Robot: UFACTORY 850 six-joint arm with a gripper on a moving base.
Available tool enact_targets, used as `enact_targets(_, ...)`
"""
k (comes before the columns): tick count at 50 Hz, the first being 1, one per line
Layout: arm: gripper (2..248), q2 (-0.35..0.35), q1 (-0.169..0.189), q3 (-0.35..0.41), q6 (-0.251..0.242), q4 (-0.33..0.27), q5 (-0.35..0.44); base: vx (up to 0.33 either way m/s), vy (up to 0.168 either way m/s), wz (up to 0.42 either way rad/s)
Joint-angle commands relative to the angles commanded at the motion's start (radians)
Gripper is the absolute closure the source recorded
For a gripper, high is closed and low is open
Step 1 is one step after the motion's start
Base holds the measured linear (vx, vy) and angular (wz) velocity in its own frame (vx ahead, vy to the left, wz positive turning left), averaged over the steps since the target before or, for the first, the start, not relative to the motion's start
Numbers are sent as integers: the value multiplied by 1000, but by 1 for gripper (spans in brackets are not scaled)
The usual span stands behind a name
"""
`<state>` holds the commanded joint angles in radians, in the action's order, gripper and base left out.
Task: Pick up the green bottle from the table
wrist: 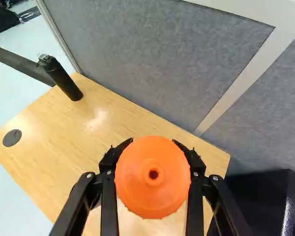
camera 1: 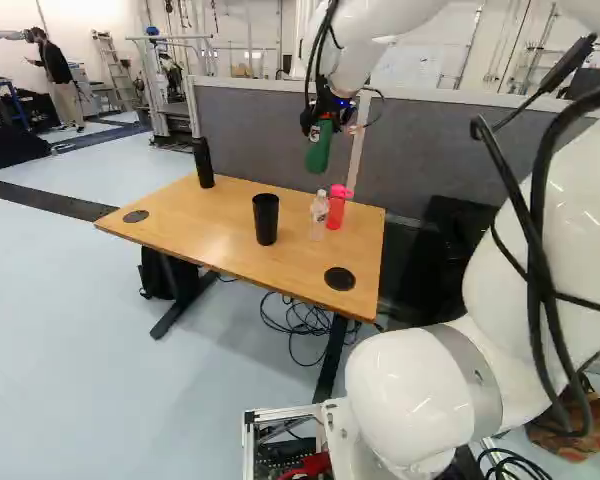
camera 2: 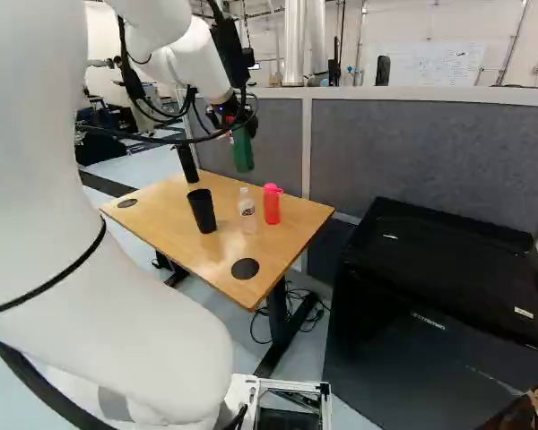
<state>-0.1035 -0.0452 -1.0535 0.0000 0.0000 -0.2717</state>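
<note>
My pincer (wrist: 153, 169) is closed around the green bottle (camera 1: 319, 150), a finger on either side below its orange cap (wrist: 152, 191). The bottle hangs above the table (camera 1: 170, 205), apart from its top, long axis well tilted from upright and in line with my reach. The pick looks done to me; any further lift should go straight up from the table.

I count one green bottle, one table, and on it one black flask (camera 1: 203, 163) at a far corner, one black cup (camera 1: 266, 220) near the middle, one clear bottle (camera 1: 318, 216), one pink bottle (camera 2: 272, 204) and two dark discs (camera 1: 339, 279).
</note>
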Motion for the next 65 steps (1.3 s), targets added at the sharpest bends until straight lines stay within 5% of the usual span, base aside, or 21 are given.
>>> enact_targets(38,226,-100,-3,92,0,0,0,0,0,0)
enact_targets(65,226,-110,-3,101,0,0,0,0,0,0)
